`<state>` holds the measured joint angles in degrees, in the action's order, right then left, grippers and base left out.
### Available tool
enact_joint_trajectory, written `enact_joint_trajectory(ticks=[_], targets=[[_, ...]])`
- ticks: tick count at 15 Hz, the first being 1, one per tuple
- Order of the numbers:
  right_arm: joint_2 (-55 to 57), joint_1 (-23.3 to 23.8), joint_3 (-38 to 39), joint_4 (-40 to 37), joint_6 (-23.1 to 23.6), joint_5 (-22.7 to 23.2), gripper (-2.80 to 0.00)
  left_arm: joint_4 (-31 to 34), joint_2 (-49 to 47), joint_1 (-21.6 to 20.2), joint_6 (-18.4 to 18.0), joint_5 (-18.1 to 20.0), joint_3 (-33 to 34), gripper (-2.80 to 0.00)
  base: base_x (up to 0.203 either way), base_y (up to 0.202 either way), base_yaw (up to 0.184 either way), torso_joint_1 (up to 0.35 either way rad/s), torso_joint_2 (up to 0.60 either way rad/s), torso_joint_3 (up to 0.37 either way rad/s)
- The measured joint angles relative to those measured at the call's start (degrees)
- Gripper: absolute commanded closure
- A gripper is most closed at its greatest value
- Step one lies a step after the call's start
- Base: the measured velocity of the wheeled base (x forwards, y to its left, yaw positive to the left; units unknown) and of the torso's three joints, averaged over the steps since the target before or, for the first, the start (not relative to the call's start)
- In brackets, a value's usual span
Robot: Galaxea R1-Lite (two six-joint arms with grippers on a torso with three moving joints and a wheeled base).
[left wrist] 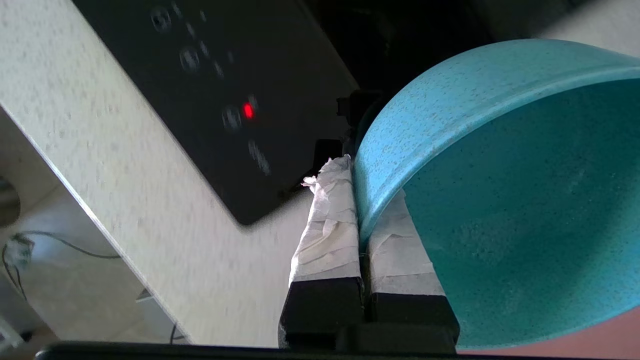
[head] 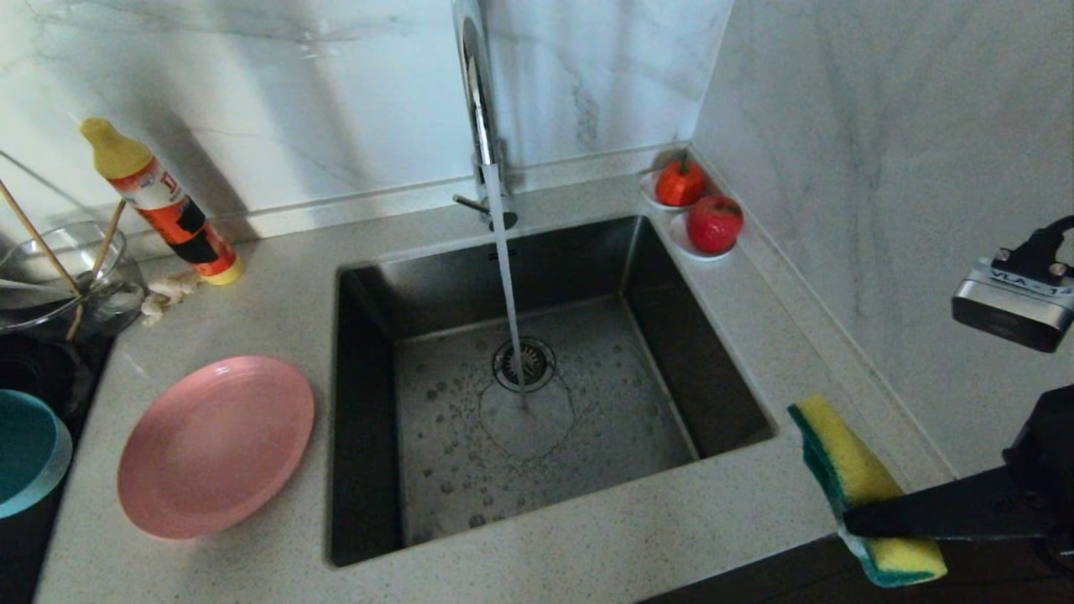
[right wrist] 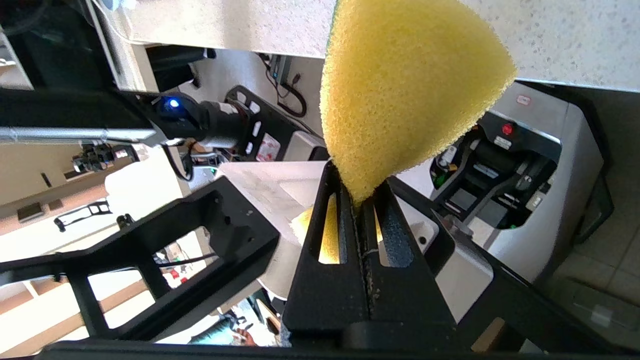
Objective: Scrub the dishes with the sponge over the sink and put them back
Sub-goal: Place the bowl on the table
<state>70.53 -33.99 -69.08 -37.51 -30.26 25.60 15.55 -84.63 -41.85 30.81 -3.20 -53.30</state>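
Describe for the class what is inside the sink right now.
Inside the sink, a round drain strainer sits at the centre, with tap water streaming down just in front of it and droplets over the floor. No dishes lie there. The near wall is hidden below the counter edge.

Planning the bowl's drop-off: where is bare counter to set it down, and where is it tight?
Free: the counter strip in front of the sink. Crowded: back left, around the glass bowl, chopsticks and detergent bottle; back right corner holds the fruit saucers.
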Motion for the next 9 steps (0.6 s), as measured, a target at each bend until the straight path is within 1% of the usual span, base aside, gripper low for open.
enact_joint_trajectory(ticks=[4,8,9], targets=[[0.3,0.0,1.3,2.0,0.7,0.1,0.0,-0.3,-7.3,-4.5,1.6,3.4,-5.5,0.0,0.0,0.0,0.0,0.0,0.0,0.0],[0.7,0.0,1.6,2.4,0.6,0.1,0.0,-0.3,-13.9,-6.7,3.2,3.8,-9.9,0.0,0.0,0.0,0.0,0.0,0.0,0.0],[0.8,0.0,1.6,2.4,0.6,0.1,0.0,-0.2,-15.3,-6.9,3.4,4.5,-10.6,0.0,0.0,0.0,0.0,0.0,0.0,0.0]])
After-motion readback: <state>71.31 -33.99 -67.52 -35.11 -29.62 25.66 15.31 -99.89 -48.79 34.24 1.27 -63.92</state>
